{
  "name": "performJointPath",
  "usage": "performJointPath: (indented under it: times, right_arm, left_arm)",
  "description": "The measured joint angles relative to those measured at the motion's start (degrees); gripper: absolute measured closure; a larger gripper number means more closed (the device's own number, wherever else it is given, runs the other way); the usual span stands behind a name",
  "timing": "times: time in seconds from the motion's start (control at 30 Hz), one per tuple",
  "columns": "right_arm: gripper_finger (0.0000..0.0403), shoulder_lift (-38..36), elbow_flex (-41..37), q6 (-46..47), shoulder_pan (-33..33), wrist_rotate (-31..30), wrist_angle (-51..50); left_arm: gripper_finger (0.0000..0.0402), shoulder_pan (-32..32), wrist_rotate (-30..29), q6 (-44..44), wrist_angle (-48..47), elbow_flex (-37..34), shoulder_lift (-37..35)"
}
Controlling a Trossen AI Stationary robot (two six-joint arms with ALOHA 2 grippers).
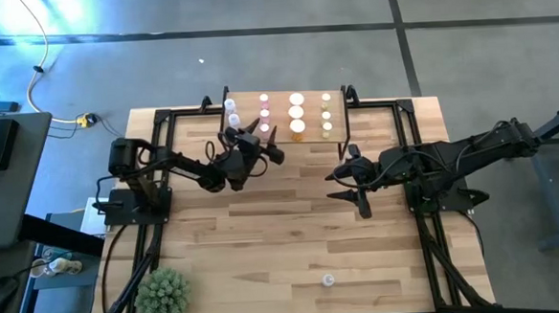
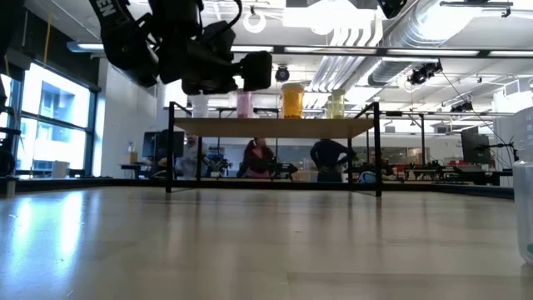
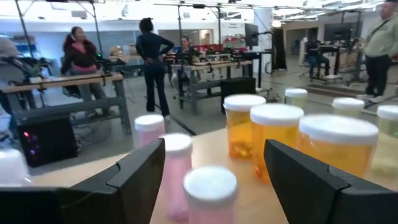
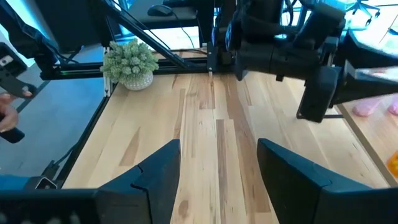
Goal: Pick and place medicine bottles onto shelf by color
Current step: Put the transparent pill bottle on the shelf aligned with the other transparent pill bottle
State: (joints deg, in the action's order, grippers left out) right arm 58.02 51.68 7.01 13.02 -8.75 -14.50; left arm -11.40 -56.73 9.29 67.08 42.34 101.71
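Note:
The shelf [image 1: 339, 110] stands at the table's far middle, with bottles in rows by colour: whitish [image 1: 230, 105], pink [image 1: 264, 112], orange [image 1: 297, 113], yellowish [image 1: 326, 116]. My left gripper [image 1: 267, 142] is open at the shelf's near edge by the pink row. In the left wrist view its fingers stand on either side of the nearest pink bottle [image 3: 210, 186] with gaps, touching nothing; that bottle stands upright on the shelf. My right gripper [image 1: 343, 187] is open and empty over the table's middle right. One whitish bottle [image 1: 328, 280] stands on the table near the near edge.
A green spiky plant ball [image 1: 162, 295] sits at the table's near left corner. Black frame rails [image 1: 426, 216] run along both sides of the table. Bare tabletop [image 1: 283, 223] lies between the shelf and the loose bottle. People stand in the room behind.

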Motion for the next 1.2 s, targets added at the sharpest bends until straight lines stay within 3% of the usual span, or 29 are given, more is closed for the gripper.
performJointPath:
  times: [0.37,0.57,0.73,0.83,0.97,1.07,1.2]
  right_arm:
    - [0.0198,0.0,0.0,0.48,0.17,0.02,-2.19]
    - [0.0198,0.11,0.0,0.93,1.55,0.16,-6.53]
    - [0.0198,0.99,0.0,5.54,4.11,0.26,-10.89]
    - [0.0198,2.51,0.01,7.37,6.23,0.24,-13.41]
    - [0.0198,6.37,0.0,7.85,8.96,0.22,-15.27]
    - [0.0198,9.81,0.0,8.22,10.97,0.2,-16.58]
    - [0.0198,14.03,0.0,11.38,13.82,0.11,-18.22]
  left_arm:
    - [0.0139,4.12,-2.53,7.87,-1.53,0.53,-9.56]
    - [0.0139,11.15,-2.87,10.68,-15.02,0.51,-18.95]
    - [0.0139,18.37,-1.87,2.27,-31.8,0.51,-24.22]
    - [0.0139,22.15,1.8,-5.45,-40.78,0.51,-25.38]
    - [0.0139,25.7,12.04,-14.37,-47.9,0.51,-25.22]
    - [0.0139,27.4,17.92,-18.4,-49.94,0.56,-24.34]
    - [0.0139,29.01,20.18,-20.11,-50.88,0.49,-22.33]
